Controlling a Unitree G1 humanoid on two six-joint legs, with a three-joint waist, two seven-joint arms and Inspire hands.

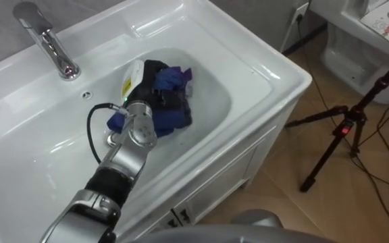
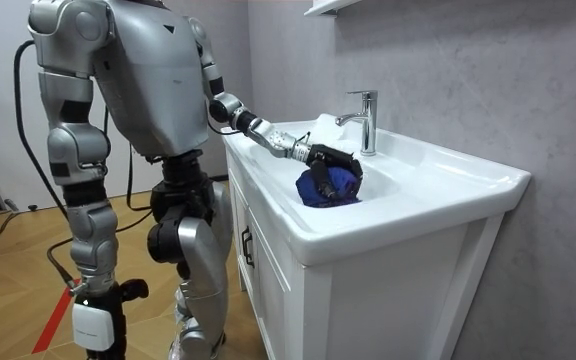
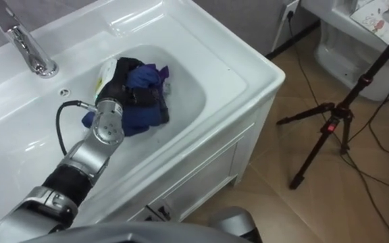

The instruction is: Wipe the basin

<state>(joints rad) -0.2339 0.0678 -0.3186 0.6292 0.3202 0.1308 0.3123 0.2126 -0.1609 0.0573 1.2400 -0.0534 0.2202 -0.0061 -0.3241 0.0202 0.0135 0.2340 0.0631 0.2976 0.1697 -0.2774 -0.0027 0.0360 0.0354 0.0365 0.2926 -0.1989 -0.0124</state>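
The robot stood right next to a white counter with a basin [image 1: 252,71] set in its top. Its left arm reached out over the edge and down into the bowl. The left hand [image 1: 155,81] lay on top of a dark blue cloth [image 1: 177,116] that was bunched up in a heap. The dark fingers [image 2: 336,156] were bent over the heap and held on to it. The cloth sat at the bottom of the bowl, a bit nearer the front wall than the back, and some of it stuck out on both sides of the hand. A shiny tap [image 1: 46,37] stood upright on the back rim of the basin, well apart from the hand and the cloth. In the room view the robot stood straight on both legs at the front of the counter, close to the cupboard doors [image 2: 253,250] under the basin. Its right arm hung down by its side, and the right hand [image 2: 108,292] was low at the room view's left; I could not tell how it was held. A black tripod [image 1: 343,131] stood on the wooden floor [image 1: 356,209] past the end of the counter.
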